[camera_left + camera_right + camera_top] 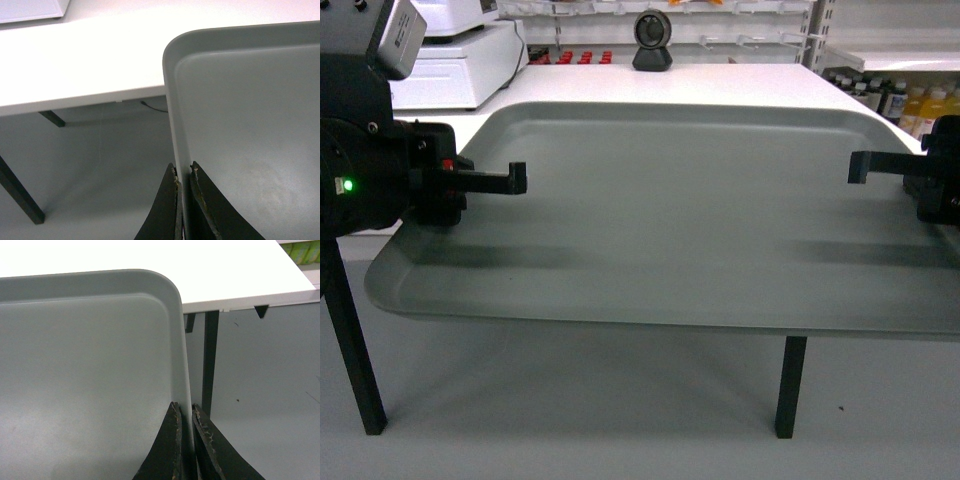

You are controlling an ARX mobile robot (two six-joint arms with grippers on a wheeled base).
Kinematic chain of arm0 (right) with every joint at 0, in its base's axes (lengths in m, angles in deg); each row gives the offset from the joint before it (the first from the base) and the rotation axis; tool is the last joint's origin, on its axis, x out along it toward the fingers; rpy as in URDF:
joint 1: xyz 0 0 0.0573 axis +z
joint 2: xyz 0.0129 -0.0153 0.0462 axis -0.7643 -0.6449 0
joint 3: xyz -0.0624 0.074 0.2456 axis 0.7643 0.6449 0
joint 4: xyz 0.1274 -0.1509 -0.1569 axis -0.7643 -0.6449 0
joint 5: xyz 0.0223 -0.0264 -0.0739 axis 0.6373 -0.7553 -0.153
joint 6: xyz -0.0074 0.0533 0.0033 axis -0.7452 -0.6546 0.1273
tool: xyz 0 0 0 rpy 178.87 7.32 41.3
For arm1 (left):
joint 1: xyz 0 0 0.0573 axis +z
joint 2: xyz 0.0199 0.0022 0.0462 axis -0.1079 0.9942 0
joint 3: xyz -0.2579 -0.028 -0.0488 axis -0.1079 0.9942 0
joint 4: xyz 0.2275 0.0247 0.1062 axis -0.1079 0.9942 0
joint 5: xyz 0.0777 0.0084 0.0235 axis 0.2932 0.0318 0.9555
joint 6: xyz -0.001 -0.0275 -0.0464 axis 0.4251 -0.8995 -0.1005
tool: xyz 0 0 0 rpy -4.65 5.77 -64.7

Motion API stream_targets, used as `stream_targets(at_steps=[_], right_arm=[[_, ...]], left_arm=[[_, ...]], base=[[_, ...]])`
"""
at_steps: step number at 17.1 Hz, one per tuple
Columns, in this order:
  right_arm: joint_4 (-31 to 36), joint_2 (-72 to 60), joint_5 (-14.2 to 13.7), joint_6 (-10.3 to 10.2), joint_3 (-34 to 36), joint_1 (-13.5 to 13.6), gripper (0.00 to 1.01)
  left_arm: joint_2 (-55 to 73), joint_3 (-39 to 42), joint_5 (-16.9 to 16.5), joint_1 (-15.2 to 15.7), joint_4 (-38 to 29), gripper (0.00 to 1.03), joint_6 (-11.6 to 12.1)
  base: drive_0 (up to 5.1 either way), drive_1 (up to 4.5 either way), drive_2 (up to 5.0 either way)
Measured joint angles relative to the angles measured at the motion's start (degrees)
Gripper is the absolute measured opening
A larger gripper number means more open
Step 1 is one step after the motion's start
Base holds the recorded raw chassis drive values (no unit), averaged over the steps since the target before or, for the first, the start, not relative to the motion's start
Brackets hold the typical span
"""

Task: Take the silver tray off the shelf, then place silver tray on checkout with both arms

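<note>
The silver tray (pixel 670 220) hangs level between both arms, its long side across the head view. My left gripper (pixel 515 180) is shut on the tray's left rim (pixel 176 125), one finger inside and one outside. My right gripper (pixel 860 165) is shut on the right rim (pixel 184 365) the same way. The tray's far corners reach over the front edge of the white checkout (pixel 720 80); its near part is over grey floor. Whether the tray touches the checkout (pixel 90 60) I cannot tell. The checkout's edge (pixel 240 300) runs just past the right corner.
A white scale or till (pixel 450 60) stands at the checkout's back left and a black camera (pixel 652 42) at its back middle. Shelf boards with bottles (pixel 900 95) are at the far right. Black table legs (pixel 790 385) stand below, one (pixel 210 355) close to my right gripper.
</note>
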Motion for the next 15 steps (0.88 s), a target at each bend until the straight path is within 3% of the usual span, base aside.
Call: stream_targets(at_steps=[15], right_arm=[[-0.39, 0.00, 0.20, 0.00, -0.04, 0.04, 0.03]], left_arm=[[0.09, 0.04, 0.02, 0.11, 0.35, 0.04, 0.02]], base=[[-0.1, 4.15, -4.3]])
